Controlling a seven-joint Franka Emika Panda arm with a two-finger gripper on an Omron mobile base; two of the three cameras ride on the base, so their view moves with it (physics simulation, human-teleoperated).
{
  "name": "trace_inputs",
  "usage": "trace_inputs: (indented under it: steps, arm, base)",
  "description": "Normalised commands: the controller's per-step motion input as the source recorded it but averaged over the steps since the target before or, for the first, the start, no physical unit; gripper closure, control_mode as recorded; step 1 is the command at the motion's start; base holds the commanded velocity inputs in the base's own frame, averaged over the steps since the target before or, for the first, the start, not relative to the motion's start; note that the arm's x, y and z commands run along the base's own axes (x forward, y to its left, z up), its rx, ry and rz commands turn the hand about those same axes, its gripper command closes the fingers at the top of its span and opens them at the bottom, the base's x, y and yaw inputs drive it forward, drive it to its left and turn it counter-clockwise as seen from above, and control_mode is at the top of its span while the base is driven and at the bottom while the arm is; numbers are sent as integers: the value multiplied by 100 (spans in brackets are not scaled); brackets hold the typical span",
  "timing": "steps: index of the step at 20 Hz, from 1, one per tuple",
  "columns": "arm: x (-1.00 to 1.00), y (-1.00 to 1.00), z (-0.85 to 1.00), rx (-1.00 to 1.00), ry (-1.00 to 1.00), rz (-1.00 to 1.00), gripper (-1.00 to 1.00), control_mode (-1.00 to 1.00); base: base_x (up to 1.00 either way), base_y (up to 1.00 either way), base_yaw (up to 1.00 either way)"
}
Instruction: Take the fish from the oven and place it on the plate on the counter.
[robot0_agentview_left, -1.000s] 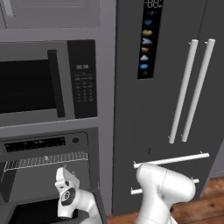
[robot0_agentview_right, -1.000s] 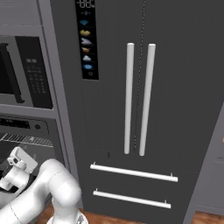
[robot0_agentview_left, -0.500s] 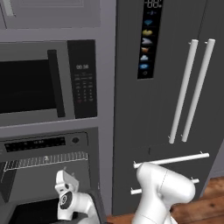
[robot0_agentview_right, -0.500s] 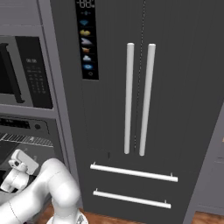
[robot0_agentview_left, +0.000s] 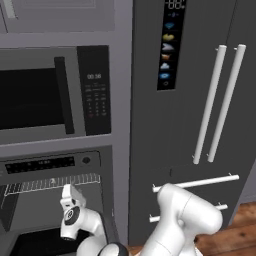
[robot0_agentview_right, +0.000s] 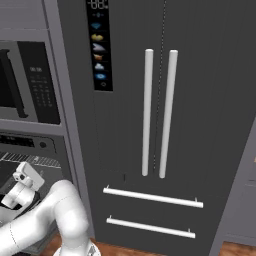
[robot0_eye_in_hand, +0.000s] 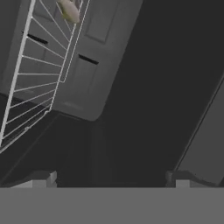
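Item 1, change since a second ago: I see the hand a little higher before the open oven (robot0_agentview_left: 50, 200); the cameras and all fixtures are as they were.

Item 2, gripper (robot0_eye_in_hand: 111, 177): claw spread wide, holding nothing. In my hand view its two grey finger tips (robot0_eye_in_hand: 41, 178) stand far apart at the bottom edge, with the dark oven floor between them.

Item 3, arm: it rises from the base, bends at a bulky white elbow (robot0_agentview_left: 187, 215) in front of the fridge drawers, then reaches left and forward, ending in the wrist (robot0_agentview_left: 71, 215) at the mouth of the oven cavity. From the right base view the hand (robot0_agentview_right: 22, 187) sits at the left edge, below the oven's control strip (robot0_agentview_right: 22, 142).

Item 4, wire rack (robot0_eye_in_hand: 39, 74): runs up the left side of my hand view.

Item 5, fish (robot0_eye_in_hand: 69, 10): lies on the rack at its far end, well apart from the claw.

Item 6, background: microwave (robot0_agentview_left: 50, 95) above the oven; fridge (robot0_agentview_right: 160, 115) to the right.
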Motion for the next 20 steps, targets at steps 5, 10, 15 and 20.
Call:
trace_inputs:
  steps: [5,10,15,20]
  arm:
    - [24,0,-56,6,0,0,-100,-100]
    - [1,0,-83,4,0,0,-100,-100]
    - [21,0,-48,1,-9,0,-100,-100]
    - [33,0,-36,0,-15,0,-100,-100]
  base:
    - [0,0,0]
    - [0,0,0]
    - [0,0,0]
    - [0,0,0]
